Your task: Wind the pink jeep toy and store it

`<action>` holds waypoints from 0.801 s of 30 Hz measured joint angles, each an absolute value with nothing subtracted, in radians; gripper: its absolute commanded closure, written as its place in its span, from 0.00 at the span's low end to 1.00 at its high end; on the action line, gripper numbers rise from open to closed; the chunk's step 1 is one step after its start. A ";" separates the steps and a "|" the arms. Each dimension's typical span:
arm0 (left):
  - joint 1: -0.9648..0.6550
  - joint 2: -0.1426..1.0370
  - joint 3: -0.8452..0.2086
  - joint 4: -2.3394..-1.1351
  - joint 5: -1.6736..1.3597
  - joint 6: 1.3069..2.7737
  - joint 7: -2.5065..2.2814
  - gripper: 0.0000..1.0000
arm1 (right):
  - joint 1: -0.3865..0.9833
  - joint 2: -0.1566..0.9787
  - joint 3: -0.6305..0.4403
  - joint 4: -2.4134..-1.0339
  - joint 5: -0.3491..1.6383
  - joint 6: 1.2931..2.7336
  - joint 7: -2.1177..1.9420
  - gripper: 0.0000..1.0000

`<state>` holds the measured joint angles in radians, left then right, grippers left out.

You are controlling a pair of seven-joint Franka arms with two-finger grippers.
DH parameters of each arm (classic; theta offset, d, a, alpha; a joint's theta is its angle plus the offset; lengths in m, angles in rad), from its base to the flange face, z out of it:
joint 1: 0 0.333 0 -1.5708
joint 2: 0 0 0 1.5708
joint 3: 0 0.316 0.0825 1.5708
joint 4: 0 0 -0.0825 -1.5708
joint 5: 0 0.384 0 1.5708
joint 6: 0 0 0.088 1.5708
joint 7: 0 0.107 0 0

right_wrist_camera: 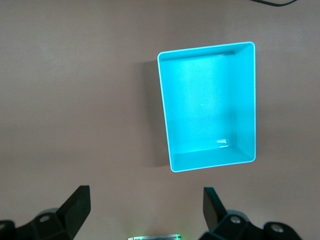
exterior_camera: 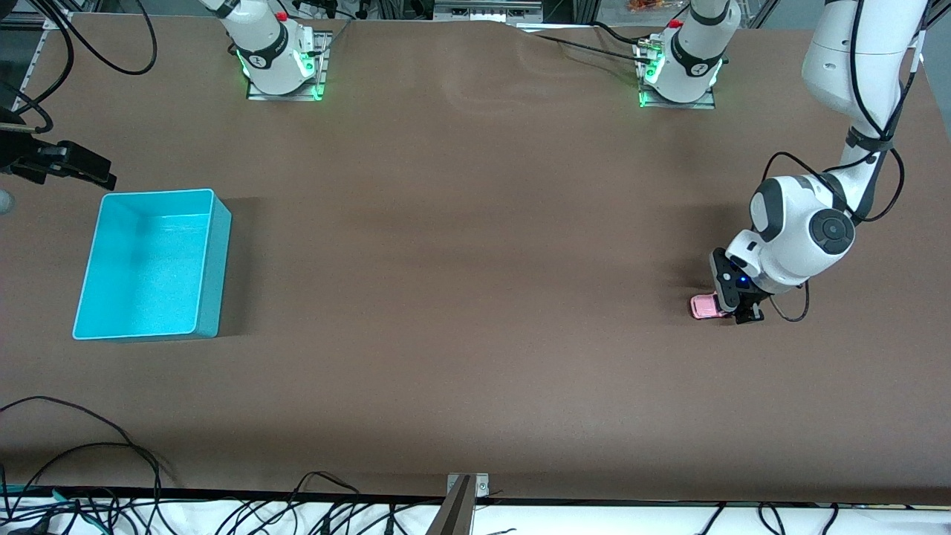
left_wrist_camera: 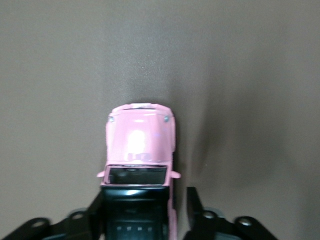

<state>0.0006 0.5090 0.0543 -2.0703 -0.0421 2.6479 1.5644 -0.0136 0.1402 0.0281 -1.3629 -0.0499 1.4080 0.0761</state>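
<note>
Left end effector straddles pink jeep toy, fingers apart; off-centre closure risks slip. Right end effector waits, spread.

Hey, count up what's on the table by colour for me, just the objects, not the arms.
Pink: 1, the pink jeep toy, between the left gripper's fingers at the left arm's end of the table
Turquoise: 1, the turquoise bin, nothing in it, at the right arm's end, with the right gripper open above the table near it
Total: 2
</note>
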 measured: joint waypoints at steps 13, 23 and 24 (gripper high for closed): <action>-0.003 0.507 0.048 -2.062 -0.042 2.636 1.570 1.00 | -0.016 0.140 0.027 -1.363 -0.050 1.409 0.076 0.00; -0.018 0.475 0.000 -2.049 -0.042 2.573 1.571 1.00 | -0.020 0.144 0.026 -1.363 -0.050 1.415 0.075 0.00; -0.022 0.473 -0.004 -2.049 -0.044 2.571 1.571 1.00 | -0.022 0.145 0.026 -1.363 -0.050 1.415 0.074 0.00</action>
